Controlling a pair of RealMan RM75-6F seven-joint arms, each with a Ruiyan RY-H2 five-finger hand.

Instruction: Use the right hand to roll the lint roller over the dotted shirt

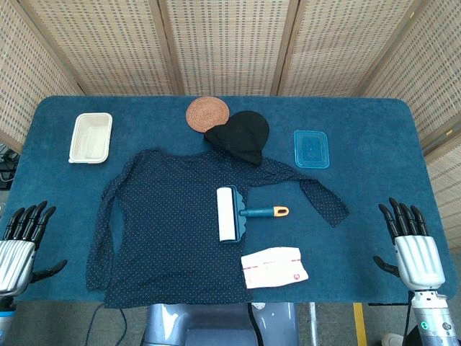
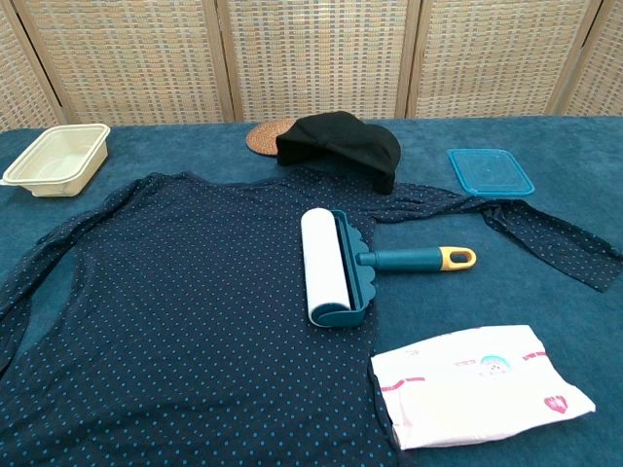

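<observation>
A navy dotted shirt (image 1: 166, 216) (image 2: 175, 311) lies spread flat on the blue table. On its right side rests the lint roller (image 1: 229, 213) (image 2: 326, 265), white roll on the fabric, teal handle with a yellow tip (image 1: 281, 211) (image 2: 458, 257) pointing right. My right hand (image 1: 410, 241) hovers open at the table's front right edge, well away from the roller. Open too, my left hand (image 1: 21, 241) sits at the front left edge, fingers apart. Neither hand shows in the chest view.
A black hat (image 1: 241, 135) (image 2: 341, 146) overlaps the shirt's collar, beside a woven coaster (image 1: 207, 114). A cream tray (image 1: 91, 137) (image 2: 56, 158) stands back left, a blue lid (image 1: 311, 148) (image 2: 490, 171) back right. A white packet (image 1: 274, 267) (image 2: 477, 384) lies near the front edge.
</observation>
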